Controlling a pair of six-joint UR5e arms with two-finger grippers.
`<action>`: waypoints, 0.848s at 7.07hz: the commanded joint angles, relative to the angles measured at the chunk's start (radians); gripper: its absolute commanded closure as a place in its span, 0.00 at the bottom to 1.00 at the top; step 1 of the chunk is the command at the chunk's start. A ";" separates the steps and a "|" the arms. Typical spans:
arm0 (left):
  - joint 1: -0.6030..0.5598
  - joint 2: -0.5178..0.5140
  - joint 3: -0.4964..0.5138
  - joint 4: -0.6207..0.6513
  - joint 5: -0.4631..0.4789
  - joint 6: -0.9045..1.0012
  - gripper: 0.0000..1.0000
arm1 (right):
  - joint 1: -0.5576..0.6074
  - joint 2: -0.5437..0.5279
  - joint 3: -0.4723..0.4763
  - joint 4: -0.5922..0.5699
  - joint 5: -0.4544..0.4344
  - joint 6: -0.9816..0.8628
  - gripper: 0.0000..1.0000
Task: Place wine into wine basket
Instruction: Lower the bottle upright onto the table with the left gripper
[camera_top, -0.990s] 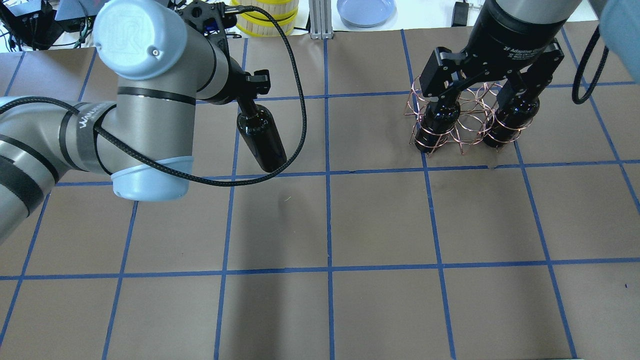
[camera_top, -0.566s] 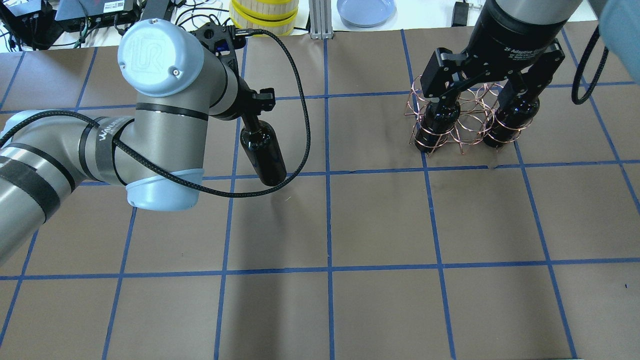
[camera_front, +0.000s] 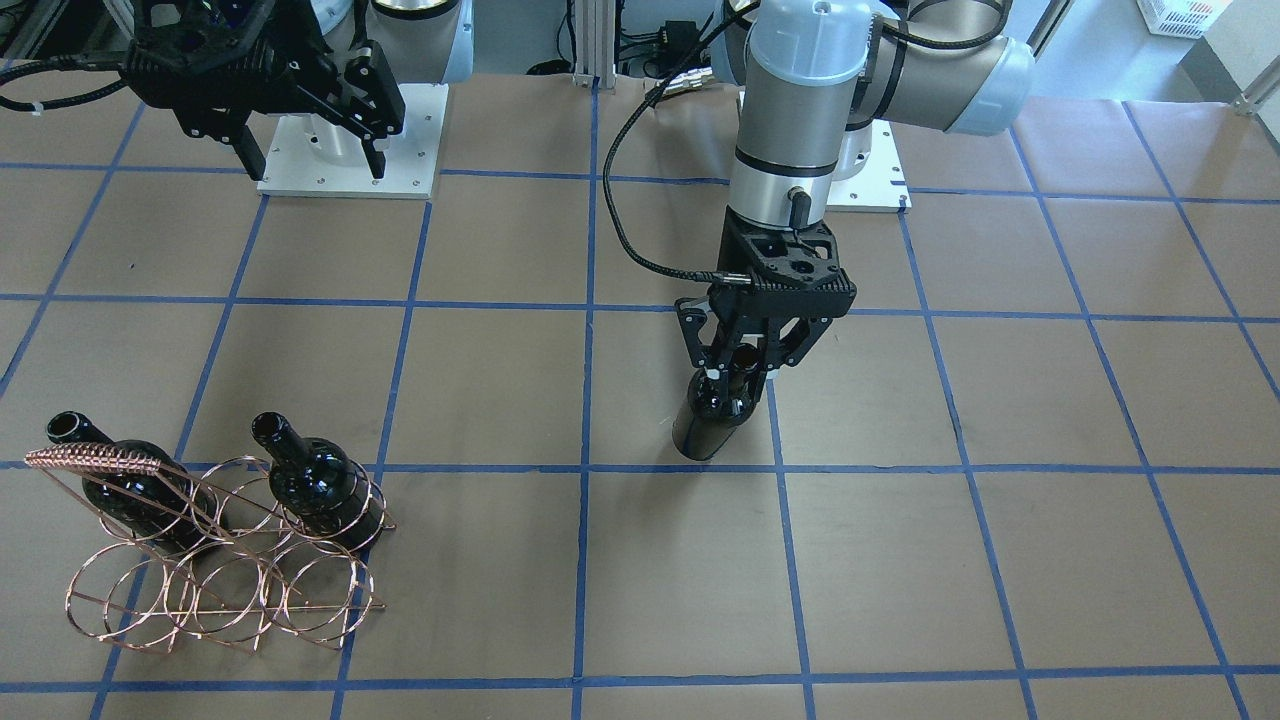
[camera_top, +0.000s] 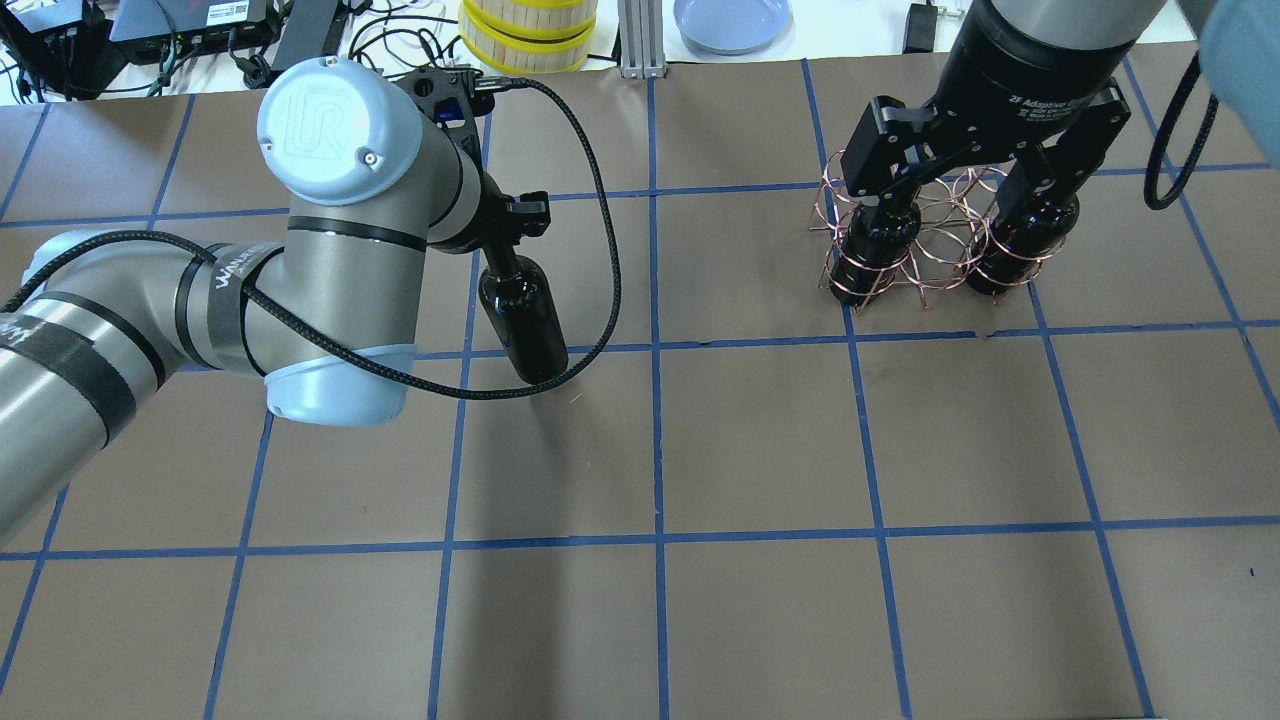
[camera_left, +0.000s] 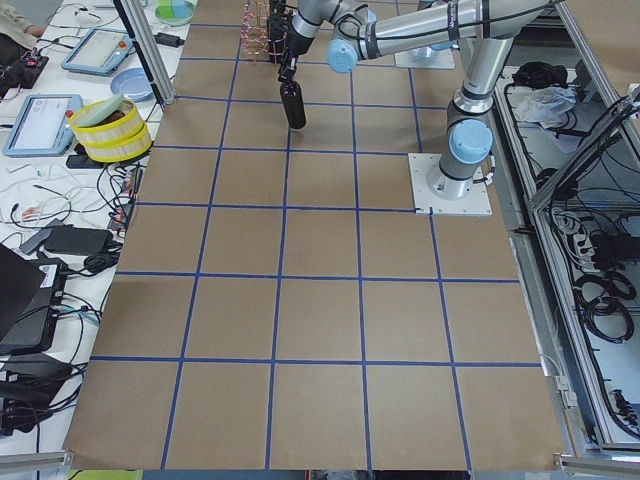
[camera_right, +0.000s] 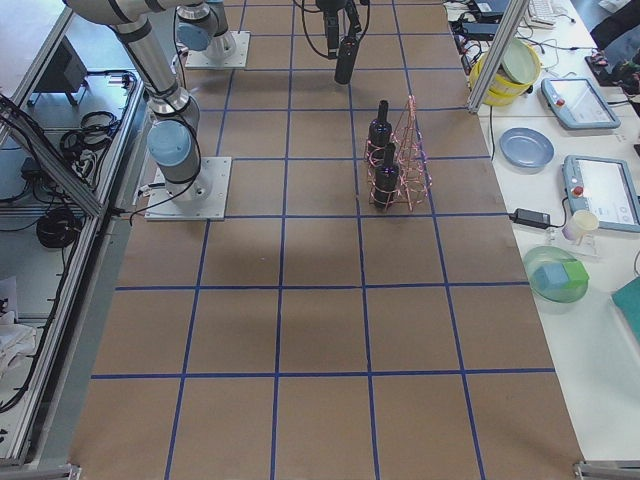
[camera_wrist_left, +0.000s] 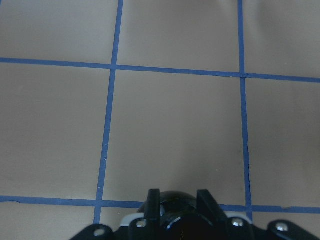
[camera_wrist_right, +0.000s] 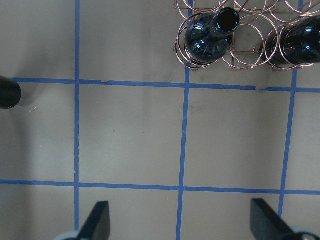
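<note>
Exterior front-facing view: my left gripper (camera_front: 737, 372) is clamped on the neck of the wine (camera_front: 708, 428), a glossy black bottle. It hangs neck-up, slightly tilted, well apart from the wine basket (camera_front: 215, 592) and off that basket's end, on my left-arm side. I cannot tell whether its base clears the brown paper (camera_front: 900, 560).

Two other bottles (camera_front: 315, 485) stand in the wine basket, one in each end ring of the row nearer my base, with necks up.

My right gripper (camera_front: 310, 165) has its jaws spread wide and grips nothing. In the wrist view it sits high, on my base's side of the wine basket.
</note>
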 joint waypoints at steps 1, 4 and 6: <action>0.000 -0.009 0.001 0.002 0.002 0.002 1.00 | 0.000 0.000 0.000 0.000 0.000 0.000 0.00; 0.000 -0.027 0.001 0.063 0.004 0.000 1.00 | 0.000 -0.002 0.006 -0.002 0.000 0.002 0.00; 0.000 -0.032 -0.003 0.071 0.029 -0.006 1.00 | 0.000 -0.002 0.006 -0.002 0.000 0.002 0.00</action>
